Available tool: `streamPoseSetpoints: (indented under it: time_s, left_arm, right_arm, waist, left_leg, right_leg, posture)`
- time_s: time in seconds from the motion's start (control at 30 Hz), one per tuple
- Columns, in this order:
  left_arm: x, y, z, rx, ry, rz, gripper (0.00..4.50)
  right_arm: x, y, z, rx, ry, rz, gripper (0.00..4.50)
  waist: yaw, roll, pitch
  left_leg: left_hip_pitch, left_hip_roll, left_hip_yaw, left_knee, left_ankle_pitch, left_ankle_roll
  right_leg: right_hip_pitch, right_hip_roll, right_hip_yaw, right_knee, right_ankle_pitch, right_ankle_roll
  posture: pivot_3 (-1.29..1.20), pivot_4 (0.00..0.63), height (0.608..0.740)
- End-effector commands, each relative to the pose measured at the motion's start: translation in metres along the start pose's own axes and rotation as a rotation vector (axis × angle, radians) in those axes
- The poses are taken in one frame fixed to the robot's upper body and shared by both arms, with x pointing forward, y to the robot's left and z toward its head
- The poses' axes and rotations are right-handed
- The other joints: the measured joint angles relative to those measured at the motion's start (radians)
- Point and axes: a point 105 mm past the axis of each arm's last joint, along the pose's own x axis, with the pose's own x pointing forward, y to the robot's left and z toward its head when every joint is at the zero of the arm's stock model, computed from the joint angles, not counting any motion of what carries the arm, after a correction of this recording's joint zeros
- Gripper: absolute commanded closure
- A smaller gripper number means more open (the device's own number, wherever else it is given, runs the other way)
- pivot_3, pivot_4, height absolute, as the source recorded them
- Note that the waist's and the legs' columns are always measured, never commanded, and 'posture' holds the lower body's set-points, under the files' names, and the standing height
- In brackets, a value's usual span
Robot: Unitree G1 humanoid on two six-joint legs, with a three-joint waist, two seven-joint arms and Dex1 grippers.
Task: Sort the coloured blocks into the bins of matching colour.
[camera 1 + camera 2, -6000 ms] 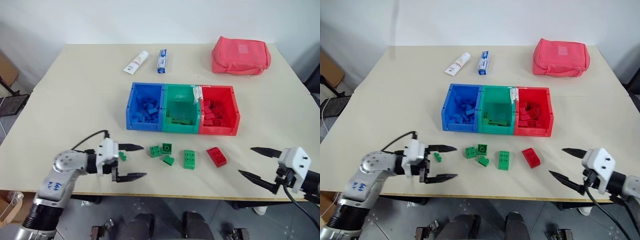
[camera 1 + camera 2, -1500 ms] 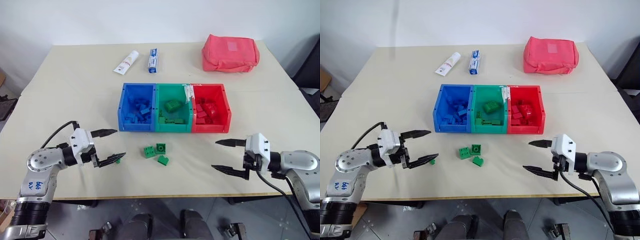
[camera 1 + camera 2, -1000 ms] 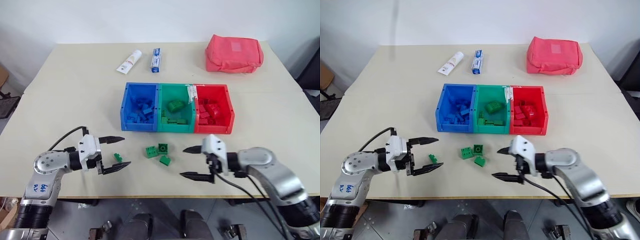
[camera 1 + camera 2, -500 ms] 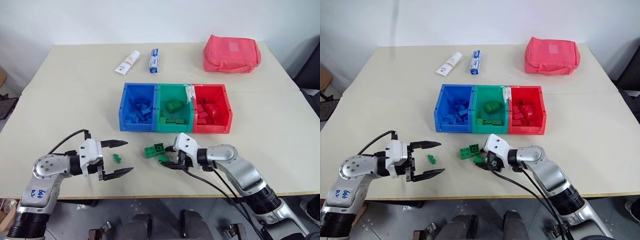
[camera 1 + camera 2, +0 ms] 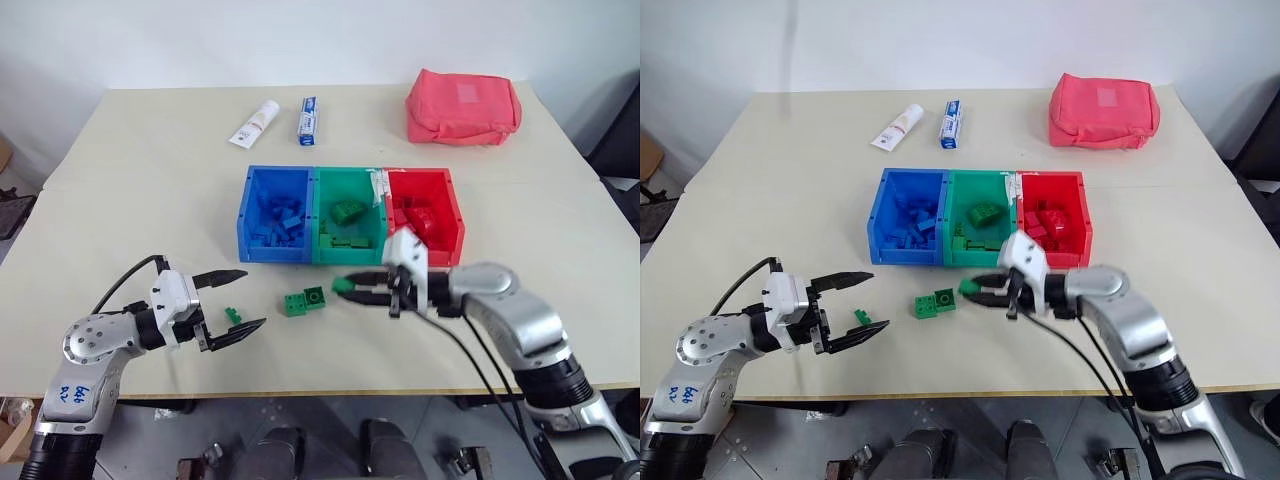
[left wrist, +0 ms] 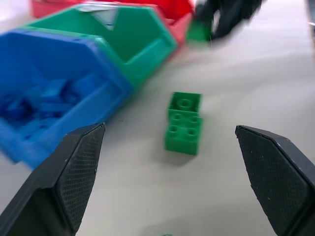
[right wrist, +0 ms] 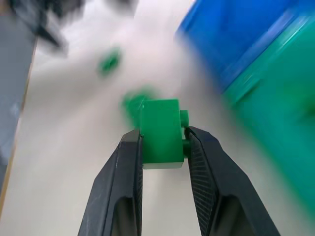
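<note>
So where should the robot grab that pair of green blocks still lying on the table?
Probably across the two long, flat sides of the pair of green blocks, coming straight down from above. They lie side by side, one studs up, the other hollow side up, with bare table all round, so the jaws can slip down either side. The smooth side walls give a better hold than the studded and hollow tops. The open left gripper is nearest.

- Tabletop [image 5: 130, 200]: smooth, matt, pale cream, looks like laminate.
- Bins [image 5: 347, 176]: hard moulded plastic with a slight sheen, in blue, green and red.
- Green block [image 7: 160, 132]: smooth studded plastic, gripped between matt black fingers [image 7: 125, 182].
- Pair of green blocks [image 6: 184, 123]: the same smooth plastic.
- Left fingers [image 6: 76, 169]: black, with finely cross-hatched, rough-looking pads.
- Pouch [image 5: 463, 106]: soft pinkish-red cloth.
- Tube [image 5: 255, 123]: glossy white plastic.
</note>
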Motion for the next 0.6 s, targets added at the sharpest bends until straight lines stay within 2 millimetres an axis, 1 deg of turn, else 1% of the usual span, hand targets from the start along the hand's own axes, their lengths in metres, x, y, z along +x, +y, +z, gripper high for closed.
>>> streamPoseSetpoints:
  time_s: [0.03,0.1,0.13,0.17,0.2,0.23,0.33,0.4,0.47,0.5,0.6]
  left_arm:
    - [-0.013,0.011,0.004,0.033,0.002,0.071,0.0]
    - [-0.016,0.014,0.003,0.025,0.001,0.087,0.0]
    - [-0.017,0.014,0.002,0.023,0.001,0.087,0.0]
    - [-0.017,0.014,0.002,0.022,0.0,0.086,0.0]
    - [-0.016,0.014,0.002,0.021,-0.001,0.084,0.0]
    - [-0.016,0.014,0.002,0.02,-0.002,0.084,0.0]
    - [-0.016,0.014,0.002,0.018,-0.004,0.084,0.0]
    - [-0.016,0.018,0.0,0.021,0.011,0.091,0.0]
    - [-0.019,0.028,-0.001,0.035,0.023,0.128,0.0]
    - [-0.02,0.033,-0.002,0.037,0.026,0.139,0.0]
    - [-0.021,0.035,-0.004,0.044,0.049,0.108,0.0]
  right_arm:
    - [0.001,-0.036,0.016,0.008,-0.062,-0.174,3.6]
    - [0.005,-0.054,0.022,-0.02,-0.07,-0.252,3.6]
    - [0.006,-0.059,0.023,-0.016,-0.065,-0.265,3.6]
    - [0.008,-0.057,0.021,0.008,-0.056,-0.232,3.6]
    - [0.009,-0.055,0.022,-0.002,-0.057,-0.206,2.87]
    - [0.01,-0.054,0.023,-0.013,-0.059,-0.186,2.62]
    - [0.008,-0.057,0.025,-0.048,-0.056,-0.205,1.56]
    - [-0.004,-0.056,0.021,-0.094,-0.035,-0.181,0.89]
    - [-0.02,-0.046,0.012,-0.133,-0.008,-0.118,0.27]
    - [-0.027,-0.042,0.011,-0.149,-0.015,-0.09,0.01]
    - [-0.05,-0.023,0.012,-0.18,-0.1,-0.005,0.01]
  waist:
    - [0.002,0.0,0.0]
    - [0.002,0.0,0.0]
    - [0.002,0.0,0.0]
    - [0.002,0.0,0.0]
    - [0.003,0.0,0.0]
    - [0.004,0.0,0.0]
    - [0.001,0.0,0.0]
    - [0.001,0.0,0.0]
    - [0.004,0.0,0.0]
    - [0.008,0.0,0.0]
    - [0.005,0.0,0.0]
  left_leg:
    - [0.0,0.0,0.0,0.0,0.0,0.0]
    - [0.0,0.0,0.0,0.0,0.0,0.0]
    - [0.0,-0.001,0.0,0.0,0.0,0.0]
    - [0.0,-0.001,0.0,0.0,0.0,0.0]
    - [0.0,-0.001,0.0,-0.001,0.0,0.0]
    - [-0.001,-0.001,-0.001,-0.001,0.0,0.0]
    - [-0.001,-0.001,-0.001,-0.001,-0.001,0.001]
    - [-0.001,-0.002,0.0,0.0,-0.001,0.001]
    - [-0.001,-0.002,0.0,0.0,-0.001,0.001]
    - [-0.001,-0.002,0.0,0.0,-0.001,0.001]
    - [-0.001,-0.002,0.0,0.0,-0.001,0.001]
  right_leg:
    - [0.0,0.0,0.0,0.0,0.0,0.0]
    - [0.0,0.0,0.0,0.0,0.0,0.0]
    - [-0.001,0.0,0.0,0.0,0.0,0.0]
    - [-0.001,0.0,0.0,0.0,0.0,0.0]
    - [-0.001,0.0,-0.001,0.0,0.0,0.0]
    - [-0.001,0.0,-0.001,0.0,0.0,0.0]
    - [-0.001,-0.001,-0.001,0.003,0.0,0.0]
    - [-0.001,-0.001,-0.001,0.004,0.0,0.0]
    - [-0.001,-0.001,-0.001,0.004,0.0,0.0]
    - [-0.001,0.0,-0.002,0.003,0.0,0.0]
    - [0.0,0.0,-0.002,0.0,0.0,0.0]
  posture:
    - [0.0,0.15,0.74]
    - [0.0,0.15,0.74]
    - [0.0,0.15,0.74]
    - [0.0,0.15,0.74]
    - [0.0,0.15,0.74]
    - [0.0,0.15,0.74]
    - [0.0,0.15,0.74]
    - [0.0,0.15,0.74]
    - [0.0,0.15,0.74]
    - [0.0,0.15,0.74]
    - [0.0,0.15,0.74]
